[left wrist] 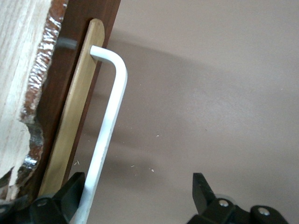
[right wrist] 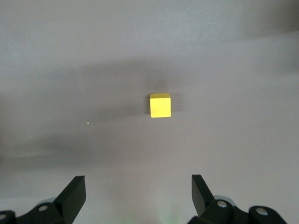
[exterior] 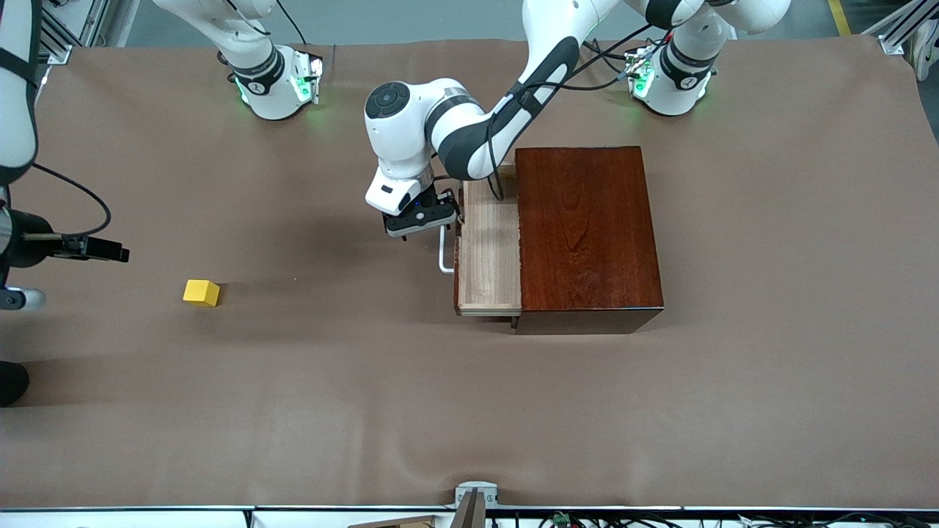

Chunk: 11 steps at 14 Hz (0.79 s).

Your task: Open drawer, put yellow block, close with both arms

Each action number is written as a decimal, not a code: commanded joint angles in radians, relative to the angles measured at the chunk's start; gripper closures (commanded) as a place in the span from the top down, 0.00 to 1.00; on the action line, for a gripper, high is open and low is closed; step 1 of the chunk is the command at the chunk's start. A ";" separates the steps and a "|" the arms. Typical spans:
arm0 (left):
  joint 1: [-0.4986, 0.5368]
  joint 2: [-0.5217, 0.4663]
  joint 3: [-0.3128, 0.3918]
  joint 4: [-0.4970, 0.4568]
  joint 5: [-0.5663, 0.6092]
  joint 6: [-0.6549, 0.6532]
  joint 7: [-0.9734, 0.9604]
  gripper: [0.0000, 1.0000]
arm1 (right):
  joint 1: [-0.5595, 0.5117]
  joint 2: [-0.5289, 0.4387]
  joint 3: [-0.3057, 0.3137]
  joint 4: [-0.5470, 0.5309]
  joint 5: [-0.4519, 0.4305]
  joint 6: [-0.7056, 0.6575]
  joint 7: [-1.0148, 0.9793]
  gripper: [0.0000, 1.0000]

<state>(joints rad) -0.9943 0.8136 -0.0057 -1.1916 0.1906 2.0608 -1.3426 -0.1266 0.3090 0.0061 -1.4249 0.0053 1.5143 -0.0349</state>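
Observation:
The drawer [exterior: 488,253] stands partly pulled out of the dark mahogany box [exterior: 587,227]; its pale-wood tray is empty. My left gripper [exterior: 422,218] is at the drawer's white handle [exterior: 445,255]. In the left wrist view the gripper [left wrist: 138,196] is open, and the handle [left wrist: 110,116] runs just inside one finger [left wrist: 72,191], with the dark drawer front [left wrist: 79,70] beside it. The yellow block [exterior: 201,292] lies on the table toward the right arm's end. My right gripper [exterior: 110,253] hovers beside it, open and empty [right wrist: 138,196], with the block [right wrist: 160,105] ahead of its fingers.
A brown cloth [exterior: 367,411] covers the table. The arms' green-lit bases [exterior: 279,84] [exterior: 671,81] stand farthest from the front camera. A camera mount [exterior: 475,499] sits at the table's nearest edge. A dark object [exterior: 11,381] shows at the right arm's end.

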 commanded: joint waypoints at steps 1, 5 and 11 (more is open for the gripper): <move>-0.023 0.010 0.018 0.049 -0.027 -0.004 -0.021 1.00 | -0.027 0.025 0.012 0.017 0.008 0.003 -0.003 1.00; -0.023 0.010 0.023 0.047 -0.027 -0.016 -0.021 1.00 | -0.039 0.054 0.012 -0.019 0.012 0.058 0.007 1.00; 0.022 -0.094 0.021 0.047 -0.027 -0.118 -0.004 1.00 | -0.068 0.081 0.015 -0.150 0.016 0.201 -0.007 1.00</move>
<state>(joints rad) -0.9915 0.7972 0.0095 -1.1498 0.1711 2.0283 -1.3451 -0.1693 0.4045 0.0048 -1.5236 0.0087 1.6739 -0.0347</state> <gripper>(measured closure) 0.000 0.000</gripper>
